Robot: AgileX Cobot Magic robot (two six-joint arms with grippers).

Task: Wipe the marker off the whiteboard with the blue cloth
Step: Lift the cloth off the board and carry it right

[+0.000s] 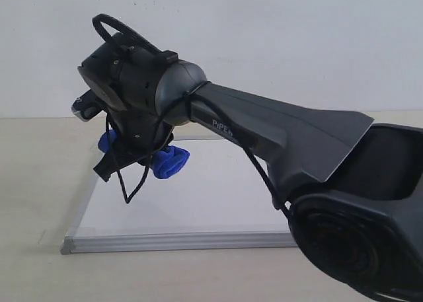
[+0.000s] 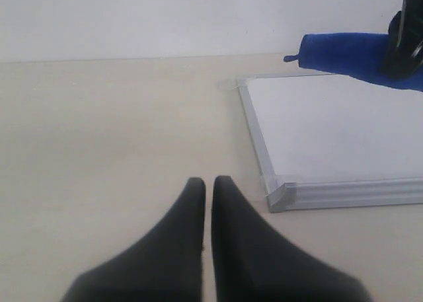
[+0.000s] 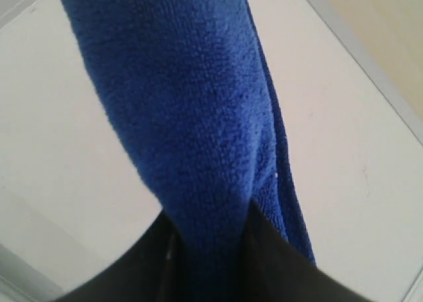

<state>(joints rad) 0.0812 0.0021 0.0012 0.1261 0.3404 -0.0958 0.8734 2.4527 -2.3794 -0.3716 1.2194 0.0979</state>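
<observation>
Just one blue cloth (image 1: pixel 170 162), one whiteboard (image 1: pixel 198 203)

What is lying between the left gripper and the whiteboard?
Nothing. In the left wrist view, only a stretch of bare beige table separates the shut left gripper from the nearest corner of the whiteboard.

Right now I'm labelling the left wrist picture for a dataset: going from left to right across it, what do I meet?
The left gripper, fingers shut → the whiteboard, met at its aluminium frame edge → the blue cloth.
</observation>
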